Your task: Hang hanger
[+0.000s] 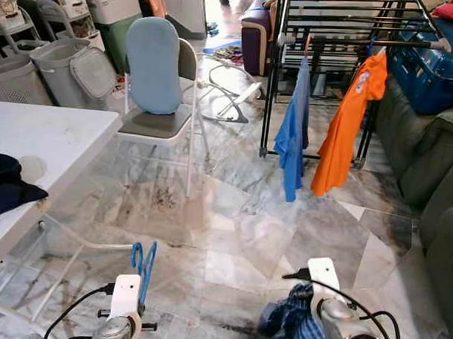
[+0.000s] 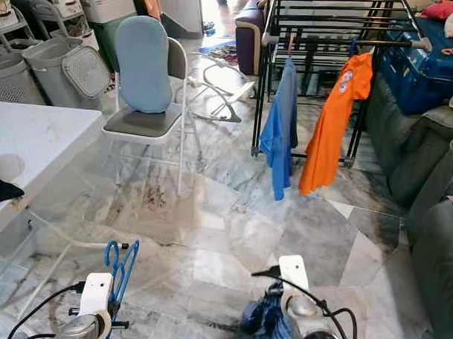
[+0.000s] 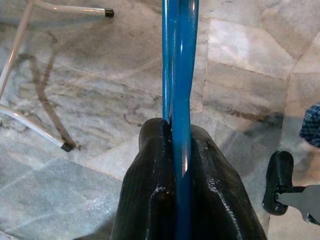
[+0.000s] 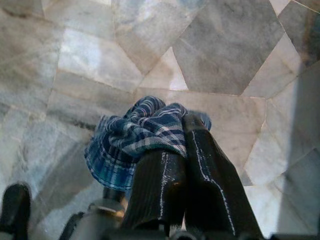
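Left eye view: left pincer (image 1: 139, 273) clenched on upright blue hanger (image 1: 143, 259), right pincer (image 4: 186, 131) clamping plaid cloth (image 4: 131, 142); drying rack (image 1: 342, 41) stands far right, nearer the right arm.

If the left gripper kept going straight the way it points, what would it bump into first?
Probably the marble floor. The left gripper, shut on the blue hanger, points down at bare tiles, with the white table legs off to one side. Depth is hard to judge.

head pair downward, wrist views seemingly floorward
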### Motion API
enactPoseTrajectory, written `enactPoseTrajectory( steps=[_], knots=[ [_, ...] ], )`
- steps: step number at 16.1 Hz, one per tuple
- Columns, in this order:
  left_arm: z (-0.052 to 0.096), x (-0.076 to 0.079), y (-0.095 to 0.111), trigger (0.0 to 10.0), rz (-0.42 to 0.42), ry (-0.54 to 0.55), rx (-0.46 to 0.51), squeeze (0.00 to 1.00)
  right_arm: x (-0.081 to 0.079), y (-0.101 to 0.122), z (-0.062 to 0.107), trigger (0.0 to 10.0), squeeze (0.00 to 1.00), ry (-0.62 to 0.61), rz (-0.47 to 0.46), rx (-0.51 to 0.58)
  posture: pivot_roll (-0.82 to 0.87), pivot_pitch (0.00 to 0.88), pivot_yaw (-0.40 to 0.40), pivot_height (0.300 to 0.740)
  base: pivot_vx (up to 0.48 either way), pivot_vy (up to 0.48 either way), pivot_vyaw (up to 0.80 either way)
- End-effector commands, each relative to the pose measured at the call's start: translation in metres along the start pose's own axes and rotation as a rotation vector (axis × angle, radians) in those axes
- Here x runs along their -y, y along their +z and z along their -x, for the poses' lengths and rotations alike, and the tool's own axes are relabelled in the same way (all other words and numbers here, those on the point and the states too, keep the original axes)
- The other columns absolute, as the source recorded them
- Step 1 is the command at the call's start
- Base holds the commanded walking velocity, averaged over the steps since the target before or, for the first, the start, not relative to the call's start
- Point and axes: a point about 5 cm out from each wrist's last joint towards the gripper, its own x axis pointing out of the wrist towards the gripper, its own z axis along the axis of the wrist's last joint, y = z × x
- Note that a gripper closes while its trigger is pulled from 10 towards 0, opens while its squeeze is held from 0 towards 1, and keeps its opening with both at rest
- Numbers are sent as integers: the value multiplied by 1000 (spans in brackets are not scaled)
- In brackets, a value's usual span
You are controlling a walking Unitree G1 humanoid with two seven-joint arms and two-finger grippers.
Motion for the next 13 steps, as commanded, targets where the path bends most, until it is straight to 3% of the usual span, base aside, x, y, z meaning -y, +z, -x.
enactPoseTrajectory(
  steps=[1, 8, 13],
  knots=[
    [1, -5, -4, 10000, 0, 22, -15, 0, -5, 5, -1, 10000, 0, 9, 15, 14, -66, 0, 72, 740, 0, 0, 0],
    [2, -4, -10, 10000, -15, 19, -34, 0, -2, 6, -1, 10000, 0, 1, 48, 14, -69, 0, 77, 740, 0, 0, 0],
    [2, -5, -12, 10000, -17, 19, -44, 0, 6, -2, 0, 10000, 0, -18, 80, -9, -75, 0, 78, 740, -277, 0, 0]
  ],
)
